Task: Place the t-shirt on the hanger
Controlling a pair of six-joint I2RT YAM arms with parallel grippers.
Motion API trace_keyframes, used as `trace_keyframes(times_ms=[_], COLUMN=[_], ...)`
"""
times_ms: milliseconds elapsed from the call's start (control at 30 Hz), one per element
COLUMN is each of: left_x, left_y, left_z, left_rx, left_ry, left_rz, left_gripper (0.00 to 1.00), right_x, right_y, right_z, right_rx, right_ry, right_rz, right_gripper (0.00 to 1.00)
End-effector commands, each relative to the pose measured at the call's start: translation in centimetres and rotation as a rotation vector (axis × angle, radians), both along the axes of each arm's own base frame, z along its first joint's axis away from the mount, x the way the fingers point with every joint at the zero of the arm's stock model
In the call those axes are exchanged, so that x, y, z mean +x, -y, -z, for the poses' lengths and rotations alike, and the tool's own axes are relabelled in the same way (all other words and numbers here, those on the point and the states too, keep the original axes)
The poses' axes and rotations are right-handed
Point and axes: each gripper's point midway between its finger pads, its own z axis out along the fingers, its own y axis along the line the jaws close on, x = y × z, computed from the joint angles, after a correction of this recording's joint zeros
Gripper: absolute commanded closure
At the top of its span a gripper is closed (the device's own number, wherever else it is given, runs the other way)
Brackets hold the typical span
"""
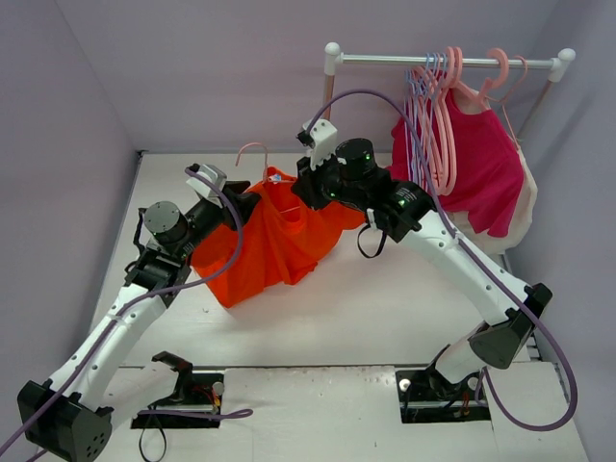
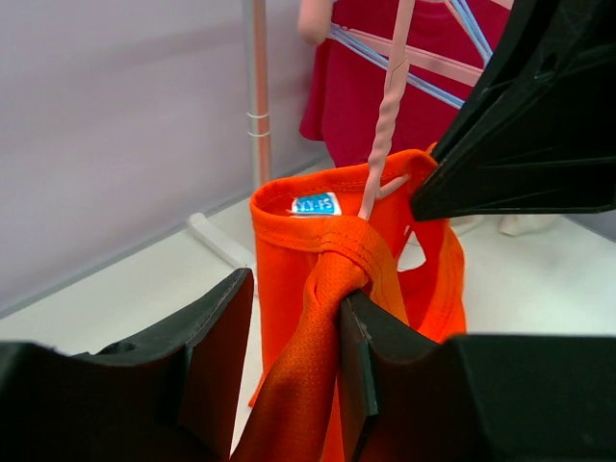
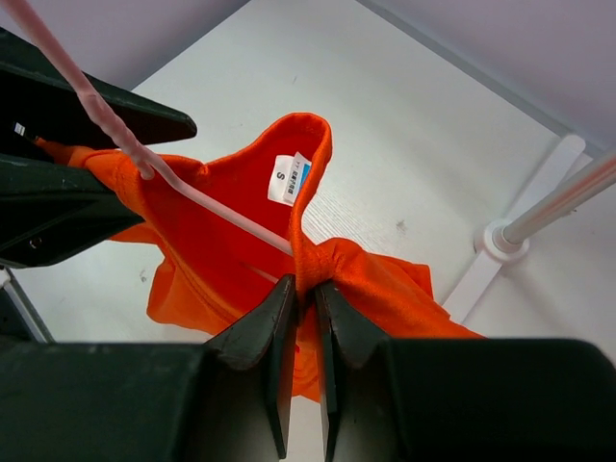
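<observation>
Left claw (image 2: 294,327) and right claw (image 3: 303,294) pinching orange t-shirt (image 1: 269,250), hanger (image 2: 383,125) in neck

2 white arms (image 1: 462,265), black joints (image 1: 505,339), lilac cables (image 1: 568,380), green lights (image 1: 367,154), black jaws

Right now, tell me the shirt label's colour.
The label is white with a blue strip; clearest in right wrist view.

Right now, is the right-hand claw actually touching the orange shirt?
Touching. The right wrist view shows the right gripper pinching a bunched fold of the t-shirt, with no gap between fingers and cloth.
</observation>
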Motion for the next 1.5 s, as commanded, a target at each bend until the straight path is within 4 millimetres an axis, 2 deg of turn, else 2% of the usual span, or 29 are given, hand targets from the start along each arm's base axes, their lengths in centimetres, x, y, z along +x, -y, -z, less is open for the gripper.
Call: trace_keyframes(times_ms=[0,100,233,533,667,800,833,867,1033,1100,1200,1367,1467], left_x=[-1.8,-1.6,-1.3,-0.9,-0.8,-0.7,-0.8,-0.9,-1.1,-1.1,-1.2,-1.5,-1.8], left_y=[1.0,0.9,0.8,1.4,1.3,1.2,1.3,1.3,1.4,1.5,1.6,1.7,2.0], left_z=[-5.0,-4.3,-4.3,-3.6,-3.4,-2.9,-3.0,-3.1,-3.1,-3.1,-3.2,-3.5,-3.6], left_rx=[-0.108,-0.117,-0.125,-0.160,-0.153,-0.147,-0.148,-0.146,-0.143,-0.144,-0.144,-0.142,-0.138], left_ry=[0.146,0.134,0.142,0.123,0.125,0.113,0.115,0.118,0.117,0.113,0.113,0.120,0.121], left_rz=[0.087,0.075,0.068,0.099,0.098,0.108,0.112,0.117,0.136,0.142,0.150,0.171,0.195], left_gripper=[1.00,1.00,1.00,1.00,1.00,1.00,1.00,1.00,1.00,1.00,1.00,1.00,1.00], right_x=[1.0,1.2,1.5,2.1,2.5,2.6,2.9,2.9,2.3,1.9,2.0,1.6,2.0], right_y=[0.2,0.5,0.9,1.9,3.8,7.4,8.3,9.2,11.3,11.6,12.3,12.3,12.3], right_z=[-3.2,-3.2,-3.2,-3.1,-3.6,-3.8,-3.6,-2.5,-1.5,-1.1,1.3,5.7,6.1], right_rx=[0.044,0.043,0.022,0.016,0.012,-0.049,-0.085,-0.102,-0.136,-0.128,-0.164,-0.229,-0.249], right_ry=[0.105,0.105,0.129,0.135,0.158,0.243,0.277,0.272,0.318,0.317,0.286,0.163,0.163], right_rz=[0.024,0.029,0.001,-0.015,-0.033,-0.040,-0.045,-0.076,-0.158,-0.190,-0.212,-0.282,-0.283], right_gripper=[0.89,0.88,0.81,0.73,0.72,0.66,0.64,0.61,0.55,0.52,0.50,0.48,0.48])
